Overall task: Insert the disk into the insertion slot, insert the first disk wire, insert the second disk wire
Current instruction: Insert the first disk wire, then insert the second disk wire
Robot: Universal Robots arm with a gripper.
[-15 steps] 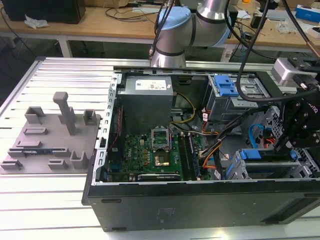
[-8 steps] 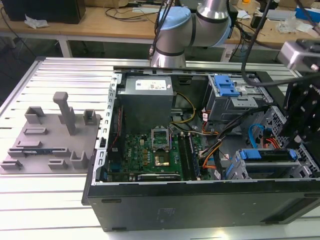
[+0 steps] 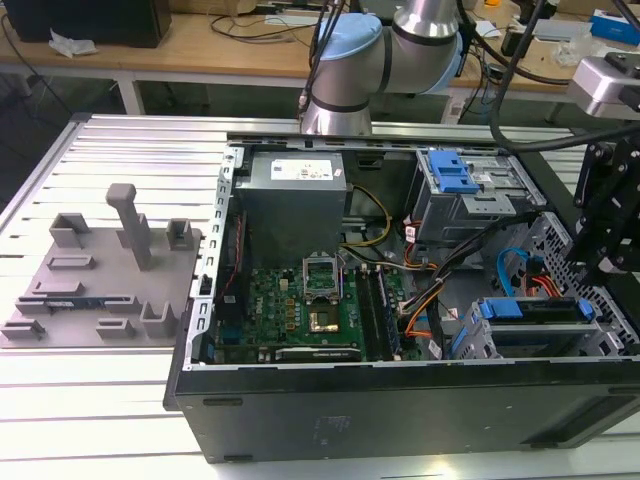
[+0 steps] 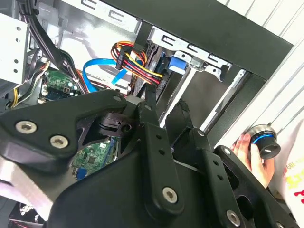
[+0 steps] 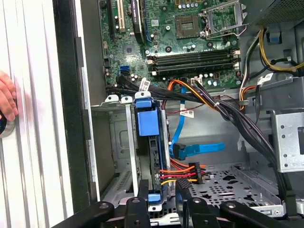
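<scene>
Disk (image 3: pixel 535 310) seating looks like the step in hand. The flat drive in its bright blue carrier lies inside the insertion slot (image 3: pixel 465 340), the low grey metal cage at the near corner of an open computer case (image 3: pixel 400 420), towards the exterior view's right. It looks fully or almost fully home, but I cannot tell if it has latched.

Going from the exterior view's left: a grey fixture plate (image 3: pixel 100 270) with upright pegs rests on the ribbed metal table (image 3: pixel 60 400). Next is the case, with the green motherboard (image 3: pixel 310 300) in its middle. Further right and farther back is a taller bay with a blue latch (image 3: pixel 455 175). Nearer the camera is the slot with the disk, and the black gripper (image 5: pixel 161 192) hangs above it at the far right.

In the first wrist view the two fingers (image 5: pixel 142 194) stand apart, one on each side of the disk's near end and its blue tab. A gap shows on one side, so I judge they are not clamped and hold nothing.

Just beside the disk lie a flat blue data cable (image 5: pixel 197 149) and a black power plug (image 5: pixel 194 172) on red, orange and yellow wires. Both seem unplugged, so I judge the wire steps are not done. Plugging them in would call for a fine pinch on a small plug and square alignment with the disk's sockets in a crowded corner.

Outside the case, a person's hand (image 4: pixel 251 154) rests on a round knob (image 4: pixel 264 144).
</scene>
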